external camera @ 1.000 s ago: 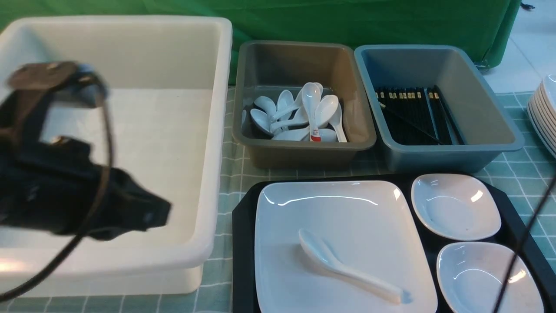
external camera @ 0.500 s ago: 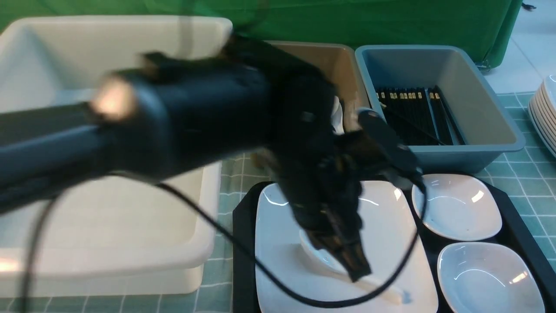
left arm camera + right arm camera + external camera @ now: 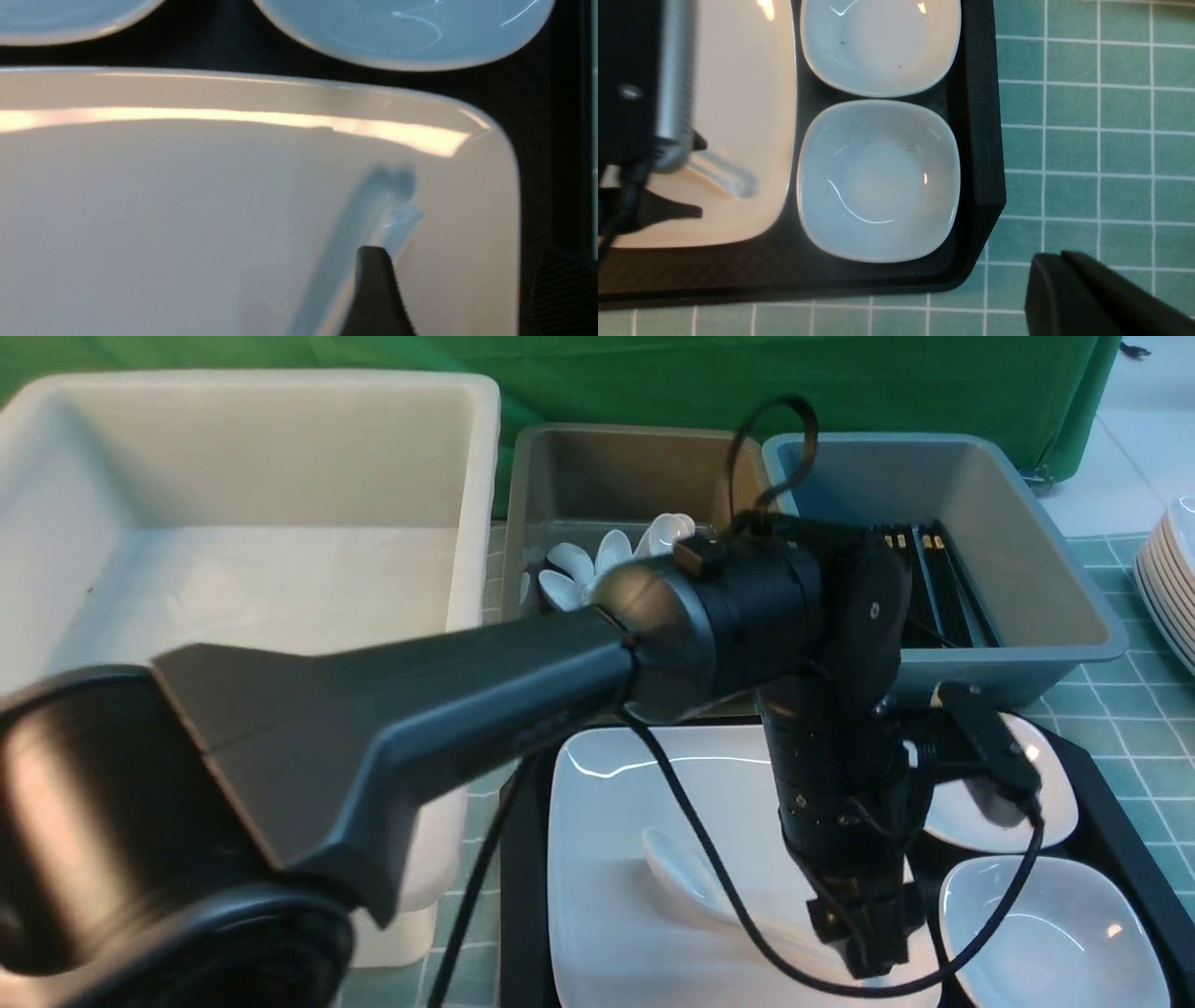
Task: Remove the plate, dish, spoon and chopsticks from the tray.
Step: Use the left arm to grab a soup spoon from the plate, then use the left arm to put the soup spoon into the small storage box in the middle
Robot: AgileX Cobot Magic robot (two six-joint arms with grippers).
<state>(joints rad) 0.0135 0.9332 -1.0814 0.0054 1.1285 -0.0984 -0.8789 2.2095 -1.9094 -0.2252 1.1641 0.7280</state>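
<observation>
In the front view, the left arm is stretched across the scene and the left gripper (image 3: 866,957) is pointed down over the near right part of the plate (image 3: 597,896), just above the handle end of the spoon (image 3: 677,868). The spoon is laid on the plate, bowl towards the far left, and the plate is set on the left side of the tray (image 3: 523,859). Two small dishes (image 3: 1055,933) are seen on the tray's right side, one behind the other. Left of the tray is a white tub (image 3: 280,476), and beyond the tray a grey-brown tub (image 3: 607,467) with white spoons (image 3: 579,574) and a blue-grey tub (image 3: 1027,541) with black chopsticks (image 3: 943,579) are lined up on the checked cloth (image 3: 1139,709). In the left wrist view, the spoon's handle (image 3: 373,214) is seen blurred on the plate (image 3: 163,210), just beside one dark finger (image 3: 373,289); the other finger is seen well apart from it, over the tray's rim, so the jaws are spread wide and nothing is gripped. In the right wrist view, the right gripper (image 3: 1052,268) is shown over the cloth, just off the tray's near right corner, with its fingers pressed together and nothing held between them. Both dishes, the plate's edge and the spoon's handle tip are shown on the tray there.
</observation>
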